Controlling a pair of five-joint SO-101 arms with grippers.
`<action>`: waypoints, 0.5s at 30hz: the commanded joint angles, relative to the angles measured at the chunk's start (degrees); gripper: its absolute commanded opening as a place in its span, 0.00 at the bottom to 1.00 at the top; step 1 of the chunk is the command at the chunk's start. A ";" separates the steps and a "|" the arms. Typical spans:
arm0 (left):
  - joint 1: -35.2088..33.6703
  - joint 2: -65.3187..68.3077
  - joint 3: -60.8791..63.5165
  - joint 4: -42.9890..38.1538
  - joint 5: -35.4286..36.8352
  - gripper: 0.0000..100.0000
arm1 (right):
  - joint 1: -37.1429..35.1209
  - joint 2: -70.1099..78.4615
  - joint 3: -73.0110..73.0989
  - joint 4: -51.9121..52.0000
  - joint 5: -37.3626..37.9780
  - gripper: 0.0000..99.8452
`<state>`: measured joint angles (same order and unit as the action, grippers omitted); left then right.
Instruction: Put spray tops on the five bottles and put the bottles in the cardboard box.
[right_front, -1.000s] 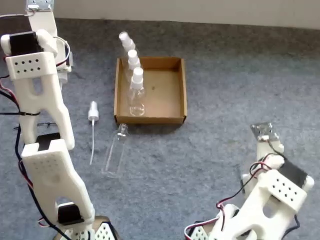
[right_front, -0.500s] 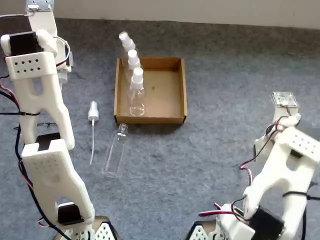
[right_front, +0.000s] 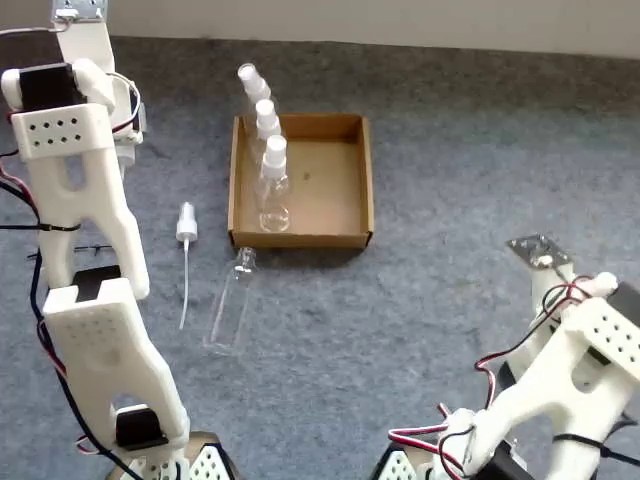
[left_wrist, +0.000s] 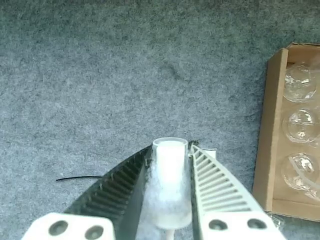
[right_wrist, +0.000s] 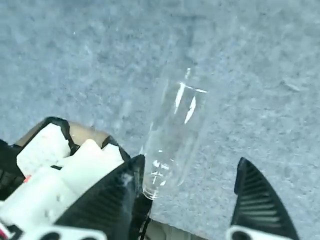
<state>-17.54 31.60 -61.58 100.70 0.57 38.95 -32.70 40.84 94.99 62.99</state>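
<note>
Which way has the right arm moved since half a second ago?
Yes. The right arm drew back to about level with the cardboard box's front wall, shifting slightly toward the box.

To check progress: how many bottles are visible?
4. The near bottle, middle bottle and far bottle stand in the cardboard box; the uncapped bottle lies on the table outside. A fifth may be hidden.

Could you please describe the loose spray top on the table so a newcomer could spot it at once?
Find the cardboard box on the grey table, three capped bottles standing along one wall. Just outside that wall lies the loose spray top, beside a capless bottle lying flat. Unlike its neighbours, it is a white head trailing a bare thin tube.
</note>
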 joint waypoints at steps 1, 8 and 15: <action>-0.22 -3.74 0.04 -0.70 -0.26 0.09 | 0.40 -1.10 6.29 -1.89 3.43 0.25; -0.31 -3.74 0.04 -0.62 -0.26 0.09 | -0.31 2.95 15.87 -16.66 -1.67 0.25; -0.22 -3.74 0.13 -0.62 -0.26 0.09 | -0.48 14.29 16.13 -25.98 -6.59 0.23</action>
<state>-17.54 31.60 -61.58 100.70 0.57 38.95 -21.98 57.10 73.71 59.56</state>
